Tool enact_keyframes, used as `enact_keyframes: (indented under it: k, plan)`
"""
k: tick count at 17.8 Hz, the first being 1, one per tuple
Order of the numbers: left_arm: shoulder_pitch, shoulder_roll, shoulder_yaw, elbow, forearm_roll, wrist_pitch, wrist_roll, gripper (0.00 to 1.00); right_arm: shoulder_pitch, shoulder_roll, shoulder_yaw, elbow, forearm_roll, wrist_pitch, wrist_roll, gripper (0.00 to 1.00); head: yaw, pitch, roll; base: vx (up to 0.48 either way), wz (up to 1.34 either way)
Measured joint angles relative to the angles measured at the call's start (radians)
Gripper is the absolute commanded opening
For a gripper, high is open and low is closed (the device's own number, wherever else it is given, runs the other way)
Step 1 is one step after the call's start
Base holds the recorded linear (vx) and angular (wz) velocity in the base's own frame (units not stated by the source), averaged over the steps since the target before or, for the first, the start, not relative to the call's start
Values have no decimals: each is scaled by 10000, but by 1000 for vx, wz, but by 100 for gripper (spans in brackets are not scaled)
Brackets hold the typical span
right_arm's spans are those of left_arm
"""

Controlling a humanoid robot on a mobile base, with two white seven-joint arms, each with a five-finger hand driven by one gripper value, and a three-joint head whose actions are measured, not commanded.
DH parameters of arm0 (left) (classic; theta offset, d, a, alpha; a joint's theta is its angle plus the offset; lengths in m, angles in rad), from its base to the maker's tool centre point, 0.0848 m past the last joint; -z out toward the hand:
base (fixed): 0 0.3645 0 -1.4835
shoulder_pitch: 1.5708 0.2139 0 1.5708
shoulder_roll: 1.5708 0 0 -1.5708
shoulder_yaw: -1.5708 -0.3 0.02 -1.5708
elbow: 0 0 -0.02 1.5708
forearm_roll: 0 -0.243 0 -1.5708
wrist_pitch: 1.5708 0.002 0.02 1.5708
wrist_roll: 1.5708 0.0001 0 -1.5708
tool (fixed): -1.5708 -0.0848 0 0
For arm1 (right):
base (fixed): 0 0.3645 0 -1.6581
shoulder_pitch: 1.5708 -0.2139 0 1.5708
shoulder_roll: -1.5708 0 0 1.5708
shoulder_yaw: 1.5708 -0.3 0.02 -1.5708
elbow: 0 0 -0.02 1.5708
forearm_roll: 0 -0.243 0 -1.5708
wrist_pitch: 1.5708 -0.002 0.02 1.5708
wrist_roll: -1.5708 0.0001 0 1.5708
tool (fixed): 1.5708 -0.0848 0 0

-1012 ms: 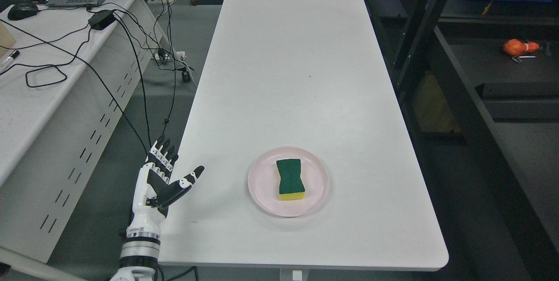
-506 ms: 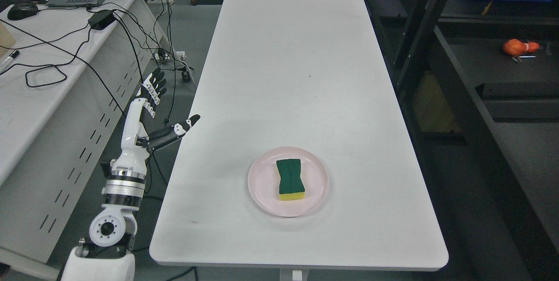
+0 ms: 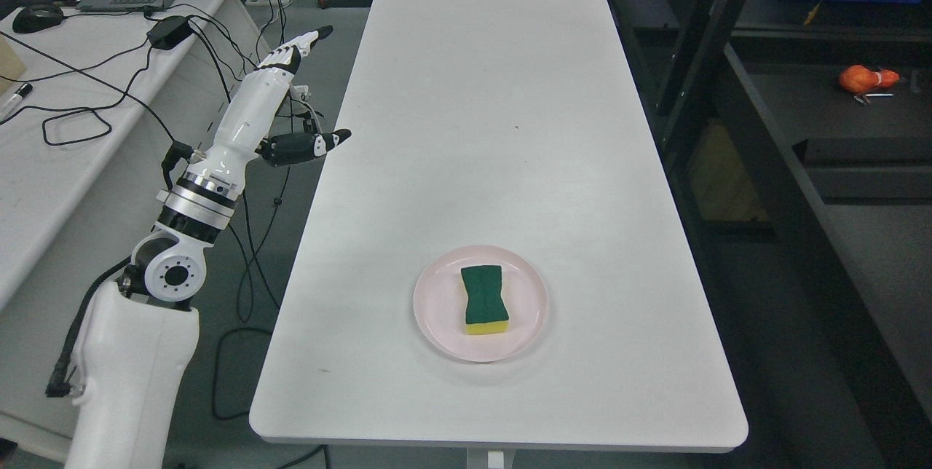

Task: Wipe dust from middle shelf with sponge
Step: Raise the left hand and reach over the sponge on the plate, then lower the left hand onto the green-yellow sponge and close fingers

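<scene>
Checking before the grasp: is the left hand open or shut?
Open: the left hand has straight fingers and thumb spread, holding nothing, left of the table.

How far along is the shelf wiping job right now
Nothing looks done yet. The sponge lies untouched on the pink plate on the white table. The left hand is raised beside the table's left edge, open and empty. Picking up the sponge and wiping the shelf remain.

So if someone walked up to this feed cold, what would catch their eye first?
Probably the green-topped yellow sponge lying on the round pale pink plate, near the front of the long white table. Next, the robot's white left hand, raised beyond the table's left edge with fingers spread and holding nothing. A small orange object on the dark shelving at far right also stands out.
</scene>
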Motion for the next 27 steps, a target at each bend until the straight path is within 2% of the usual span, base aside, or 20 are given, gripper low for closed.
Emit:
enact_keyframes:
  k: [2,6,10,15,18,23,27]
  plan:
    - [-479,165,-532,411,-1062,-620,-7,98,1,0,0,0,0,0,0,100,0,0,0,0,0]
    - [-984,336,-1669,671,-2268,-1417,-12,98,1,0,0,0,0,0,0,100,0,0,0,0,0]
    - [-1045,302,-3049,444,-2797,-1616,-189,98,2,0,0,0,0,0,0,100,0,0,0,0,0]
    - [-804,49,-4397,-96,-3180,-1751,-1069,98,1,0,0,0,0,0,0,100,0,0,0,0,0]
    - [-757,5,-4525,-476,-3263,-2056,-1848,98,2,0,0,0,0,0,0,100,0,0,0,0,0]
    - [-662,-55,-3884,-1396,-3308,-2187,-3821,97,0,0,0,0,0,0,0,100,0,0,0,0,0]
    - [-555,-54,-3568,-2034,-3413,-2193,-4368,89,0,0,0,0,0,0,0,100,0,0,0,0,0]
